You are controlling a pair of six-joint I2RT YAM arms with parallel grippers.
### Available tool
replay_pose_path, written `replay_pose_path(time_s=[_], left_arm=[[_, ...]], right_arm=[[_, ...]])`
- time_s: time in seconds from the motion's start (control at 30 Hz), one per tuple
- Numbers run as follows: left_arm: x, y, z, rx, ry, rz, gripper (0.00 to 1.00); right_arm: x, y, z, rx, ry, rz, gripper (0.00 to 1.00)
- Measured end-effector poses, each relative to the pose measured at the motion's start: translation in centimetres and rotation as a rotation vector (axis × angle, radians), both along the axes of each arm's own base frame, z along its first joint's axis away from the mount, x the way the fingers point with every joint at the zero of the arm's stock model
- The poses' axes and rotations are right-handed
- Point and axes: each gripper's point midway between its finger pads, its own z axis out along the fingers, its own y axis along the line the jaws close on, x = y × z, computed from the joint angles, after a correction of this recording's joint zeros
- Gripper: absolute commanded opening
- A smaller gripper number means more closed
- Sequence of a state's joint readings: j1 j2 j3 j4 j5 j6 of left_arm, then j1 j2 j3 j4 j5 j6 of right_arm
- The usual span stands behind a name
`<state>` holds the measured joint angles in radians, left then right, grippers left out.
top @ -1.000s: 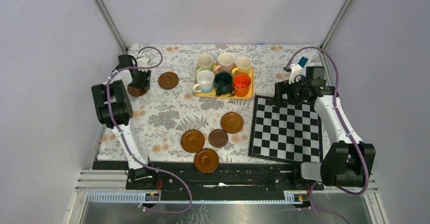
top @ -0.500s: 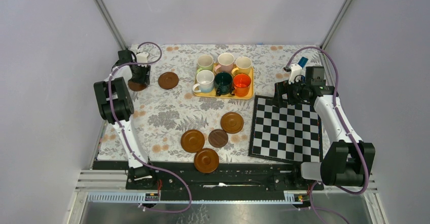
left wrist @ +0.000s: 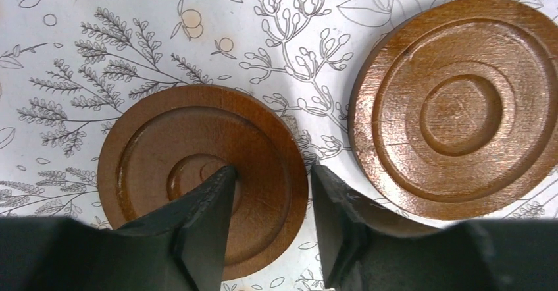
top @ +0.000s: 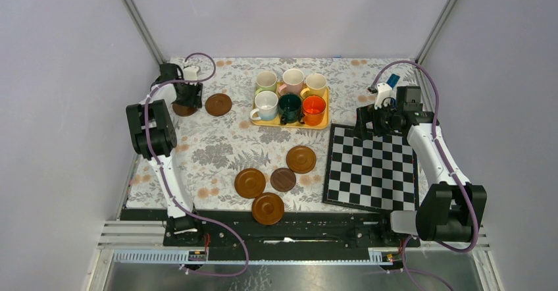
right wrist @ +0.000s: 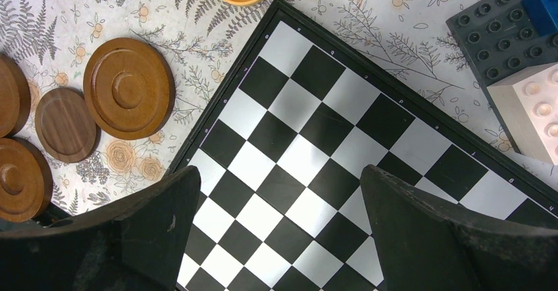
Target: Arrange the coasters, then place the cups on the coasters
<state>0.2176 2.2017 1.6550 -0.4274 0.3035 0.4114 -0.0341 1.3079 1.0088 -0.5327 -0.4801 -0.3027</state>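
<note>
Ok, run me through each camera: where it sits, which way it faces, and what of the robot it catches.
Top external: above and behind the arms, looking down on the table; both arms show whole.
Left wrist: rides behind the left gripper, looking straight down at two coasters; its fingers show.
Right wrist: rides behind the right gripper, looking down at the chequered board; its parted fingers show.
Shared: top external and right wrist both see the chequered board.
</note>
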Motion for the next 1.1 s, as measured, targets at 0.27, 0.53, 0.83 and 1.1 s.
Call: replay_pose_path(time_s=[0.27, 0.53, 0.83, 1.1], left_arm=[[-0.5, -0.8, 0.4, -0.044, 0.021, 0.013, 0.77], [1.1, -1.2, 7.1, -0.094, -0.056, 0.044, 0.78], [-8.4, -7.3, 17.1, -0.125, -0.196, -0.162, 0.74], [-21.5, -15.0, 7.2, -0.176, 0.096, -0.413, 0.73]], right_arm=[[0.0, 0.0, 0.0, 0.0, 0.001, 0.0, 0.98], [0.0, 0.0, 0.0, 0.001, 0.001, 0.0, 0.98], [-0.4, 0.0, 0.4, -0.004, -0.02, 0.007, 0.98], [-1.6, 0.2, 0.5, 0.004, -0.035, 0.011, 0.98]])
